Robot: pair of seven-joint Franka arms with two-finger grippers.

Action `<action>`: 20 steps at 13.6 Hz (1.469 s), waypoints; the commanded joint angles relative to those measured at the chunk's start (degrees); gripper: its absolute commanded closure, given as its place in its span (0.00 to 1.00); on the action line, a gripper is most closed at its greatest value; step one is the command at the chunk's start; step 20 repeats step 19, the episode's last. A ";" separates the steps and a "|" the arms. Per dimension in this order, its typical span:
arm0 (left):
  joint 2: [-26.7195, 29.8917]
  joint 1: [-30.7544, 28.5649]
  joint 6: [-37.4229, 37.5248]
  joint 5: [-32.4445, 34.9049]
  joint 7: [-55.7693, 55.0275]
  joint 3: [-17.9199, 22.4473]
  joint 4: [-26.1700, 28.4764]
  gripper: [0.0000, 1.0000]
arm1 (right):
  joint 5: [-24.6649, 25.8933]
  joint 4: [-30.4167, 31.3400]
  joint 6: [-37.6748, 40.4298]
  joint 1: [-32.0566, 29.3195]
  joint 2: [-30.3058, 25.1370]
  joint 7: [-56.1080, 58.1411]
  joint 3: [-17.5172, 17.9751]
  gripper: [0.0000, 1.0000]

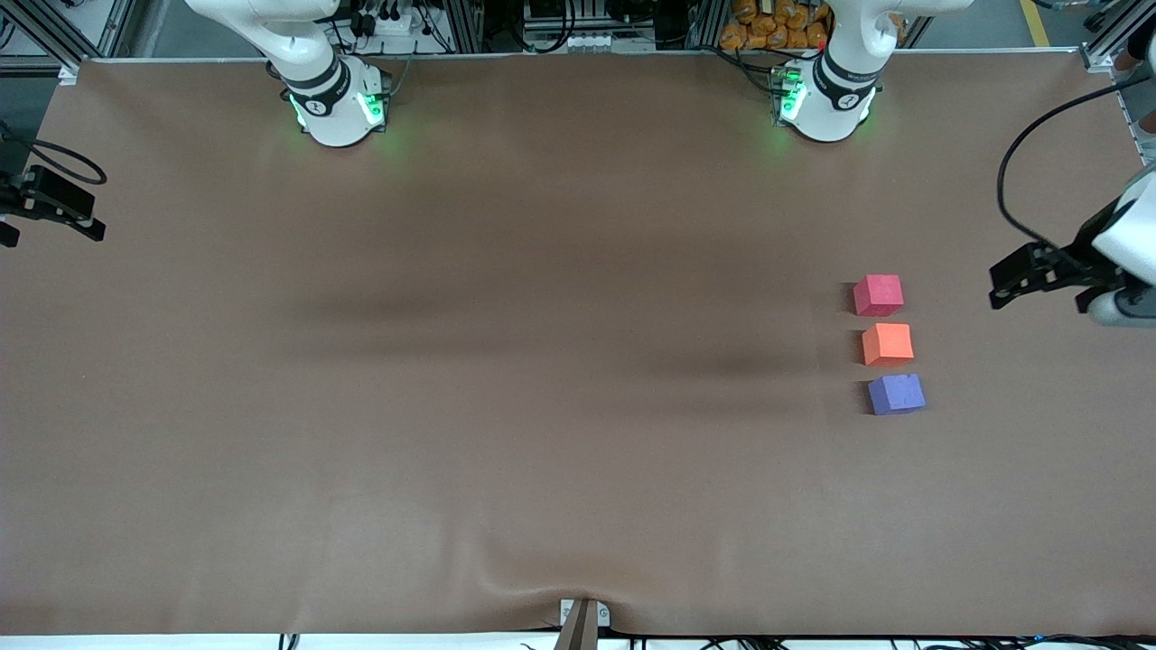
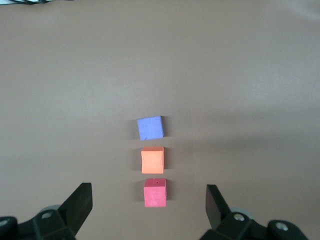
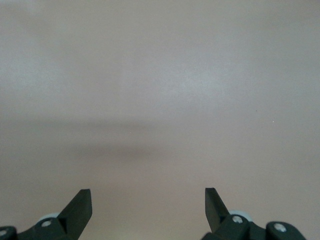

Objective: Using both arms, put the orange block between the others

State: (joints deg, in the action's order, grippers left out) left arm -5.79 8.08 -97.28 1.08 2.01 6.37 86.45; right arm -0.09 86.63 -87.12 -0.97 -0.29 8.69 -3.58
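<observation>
Orange block (image 1: 887, 344) sits between pinkish-red cube (image 1: 878, 295) and purple-blue cube (image 1: 896, 394), toward the left arm's end of the table (image 1: 506, 361). Left gripper (image 2: 149, 202) and right gripper (image 3: 148, 202) hang wide open, empty, at the table's ends.

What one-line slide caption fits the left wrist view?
Open left gripper above bare table, facing a row of cubes: pinkish-red cube, orange block, purple-blue cube.

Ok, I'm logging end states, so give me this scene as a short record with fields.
orange block: on the table, in line between the other two
pinkish-red block: farther from the front camera than orange
purple-blue block: nearest the front camera
left gripper: open, empty, at the left arm's end
right gripper: open, empty, over bare table
</observation>
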 commanded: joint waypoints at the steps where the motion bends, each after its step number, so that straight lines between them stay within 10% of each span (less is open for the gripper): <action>1: 2.62 -0.17 3.74 0.85 0.19 0.05 -0.06 0.00 | 0.53 -1.46 0.46 0.27 0.73 -0.34 -0.03 0.00; 20: 5.79 -5.53 9.74 0.50 1.07 -3.47 0.56 0.00 | 0.44 -1.46 0.55 0.27 0.82 -0.34 0.06 0.00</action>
